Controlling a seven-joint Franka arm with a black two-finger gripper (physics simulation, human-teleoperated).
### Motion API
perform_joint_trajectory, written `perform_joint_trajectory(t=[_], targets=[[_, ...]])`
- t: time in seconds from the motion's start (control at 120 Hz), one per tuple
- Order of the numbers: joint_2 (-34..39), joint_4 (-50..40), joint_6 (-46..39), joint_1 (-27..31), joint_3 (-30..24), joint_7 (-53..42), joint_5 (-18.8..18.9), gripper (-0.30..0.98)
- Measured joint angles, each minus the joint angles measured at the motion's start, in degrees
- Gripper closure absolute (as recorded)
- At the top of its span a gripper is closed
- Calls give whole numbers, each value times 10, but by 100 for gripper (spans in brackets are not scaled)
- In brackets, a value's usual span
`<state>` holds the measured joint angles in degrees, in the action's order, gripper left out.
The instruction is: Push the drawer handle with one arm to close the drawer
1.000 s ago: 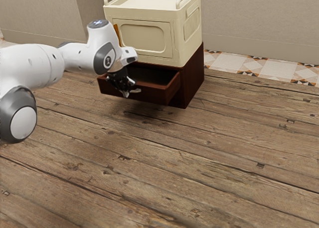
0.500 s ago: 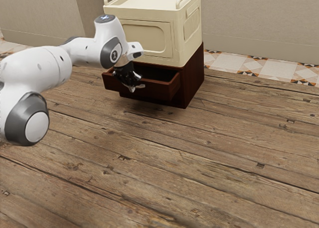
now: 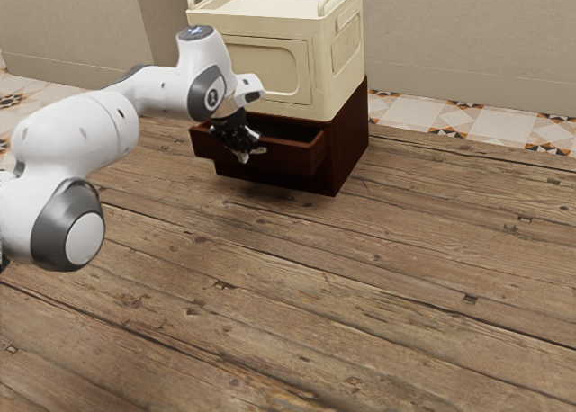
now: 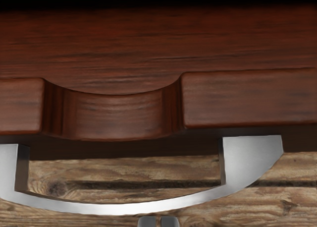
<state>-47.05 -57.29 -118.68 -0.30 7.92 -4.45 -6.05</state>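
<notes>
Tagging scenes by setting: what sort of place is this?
Likely a room in a house: plank floor, patterned tiles along a plain wall, and a cream cabinet on a dark wooden drawer unit.

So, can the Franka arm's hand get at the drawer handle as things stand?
Likely yes: the hand is beside the curved metal handle, on its outer side, and I see nothing standing between them.

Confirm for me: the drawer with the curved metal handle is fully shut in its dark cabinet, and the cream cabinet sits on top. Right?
Not quite: the drawer is not shut. The exterior view shows it sticking out of the dark cabinet, with its inside partly visible. The curved metal handle and the cream cabinet on top are as you say.
</notes>
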Motion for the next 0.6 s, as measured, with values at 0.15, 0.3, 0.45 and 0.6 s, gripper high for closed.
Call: perform_joint_trajectory(t=[0.15, 0.3, 0.45, 0.6], targets=[[-22, 36, 11, 3, -6, 0, 1, 79], [-38, 67, 18, 6, -8, -1, 0, 78], [-60, 102, 21, 10, -13, 0, 1, 78], [-76, 130, 24, 15, -14, 0, 1, 78]])
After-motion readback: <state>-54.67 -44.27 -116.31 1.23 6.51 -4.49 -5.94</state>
